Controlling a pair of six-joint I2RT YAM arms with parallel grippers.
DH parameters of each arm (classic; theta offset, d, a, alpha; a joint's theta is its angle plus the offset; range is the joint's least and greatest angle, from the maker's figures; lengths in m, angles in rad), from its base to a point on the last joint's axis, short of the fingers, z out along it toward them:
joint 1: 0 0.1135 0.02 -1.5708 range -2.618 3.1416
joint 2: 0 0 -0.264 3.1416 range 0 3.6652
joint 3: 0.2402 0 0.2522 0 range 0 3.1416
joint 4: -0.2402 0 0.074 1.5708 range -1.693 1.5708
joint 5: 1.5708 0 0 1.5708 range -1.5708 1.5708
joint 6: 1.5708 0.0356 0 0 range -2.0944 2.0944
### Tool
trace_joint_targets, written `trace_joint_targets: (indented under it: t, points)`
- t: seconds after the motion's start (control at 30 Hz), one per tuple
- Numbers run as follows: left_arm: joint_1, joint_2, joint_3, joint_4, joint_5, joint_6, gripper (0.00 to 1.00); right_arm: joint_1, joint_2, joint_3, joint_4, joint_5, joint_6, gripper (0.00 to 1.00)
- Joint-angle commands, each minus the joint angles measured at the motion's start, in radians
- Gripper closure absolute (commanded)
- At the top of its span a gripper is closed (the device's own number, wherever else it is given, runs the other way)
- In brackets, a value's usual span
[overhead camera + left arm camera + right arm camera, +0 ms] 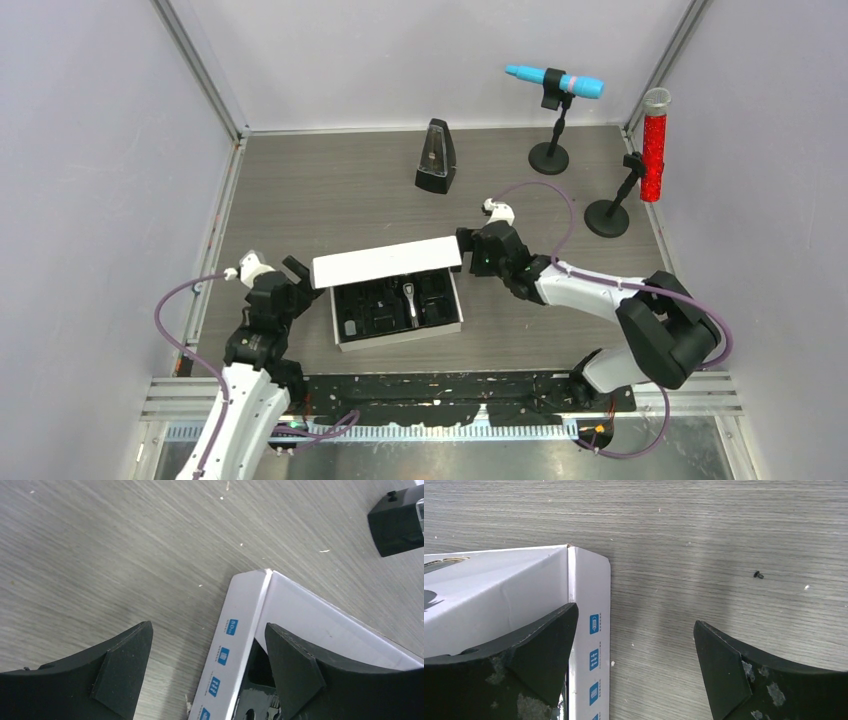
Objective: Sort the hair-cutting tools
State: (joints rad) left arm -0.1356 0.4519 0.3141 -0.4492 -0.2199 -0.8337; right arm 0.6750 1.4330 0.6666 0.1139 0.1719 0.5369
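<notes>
Clipper (410,303) and accessories (437,288) seated in white box (400,340), lid (385,264) raised; sorting looks nearly done, closing likely left. Left gripper (207,650), right gripper (636,650) spread wide at box corners, gripping nothing.

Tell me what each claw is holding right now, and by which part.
Nothing is held. The left claw stands open astride the left side wall of the white box, the right claw open astride its right side wall; neither clamps it.
</notes>
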Motion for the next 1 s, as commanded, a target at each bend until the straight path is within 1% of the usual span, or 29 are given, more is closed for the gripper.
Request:
trace_joint_targets:
  t: [0.0, 0.17, 0.3, 0.4, 0.5, 0.63, 0.73, 0.77, 0.8, 0.9, 0.97]
  points:
    - [0.000, -0.033, 0.034, -0.094, -0.061, 0.010, 0.14, 0.006, -0.067, -0.026, 0.020, 0.038, 0.005, 0.05]
    - [0.001, -0.095, 0.105, -0.242, -0.128, 0.025, 0.13, 0.006, -0.162, -0.067, -0.026, 0.095, -0.005, 0.04]
    - [0.001, -0.141, 0.219, -0.348, -0.162, 0.060, 0.12, 0.006, -0.285, -0.068, -0.141, 0.161, -0.044, 0.05]
    - [0.001, -0.150, 0.293, -0.399, -0.147, 0.087, 0.11, 0.006, -0.381, -0.050, -0.217, 0.169, -0.071, 0.05]
    - [0.001, -0.132, 0.349, -0.431, -0.080, 0.107, 0.11, 0.007, -0.455, -0.037, -0.305, 0.146, -0.075, 0.05]
    - [0.000, -0.081, 0.369, -0.413, 0.082, 0.112, 0.10, 0.008, -0.533, -0.041, -0.347, 0.042, -0.055, 0.05]
    - [0.002, -0.022, 0.350, -0.387, 0.182, 0.094, 0.09, 0.007, -0.552, -0.048, -0.337, -0.081, -0.004, 0.04]
    - [0.001, -0.005, 0.339, -0.370, 0.206, 0.085, 0.08, 0.007, -0.552, -0.051, -0.317, -0.109, 0.008, 0.05]
    - [0.002, 0.012, 0.327, -0.352, 0.231, 0.077, 0.07, 0.008, -0.550, -0.059, -0.302, -0.170, 0.035, 0.05]
    - [0.002, 0.054, 0.281, -0.275, 0.303, 0.042, 0.04, 0.006, -0.522, -0.088, -0.195, -0.288, 0.114, 0.05]
    - [0.002, 0.074, 0.259, -0.236, 0.327, 0.030, 0.01, 0.006, -0.491, -0.096, -0.134, -0.319, 0.144, 0.04]
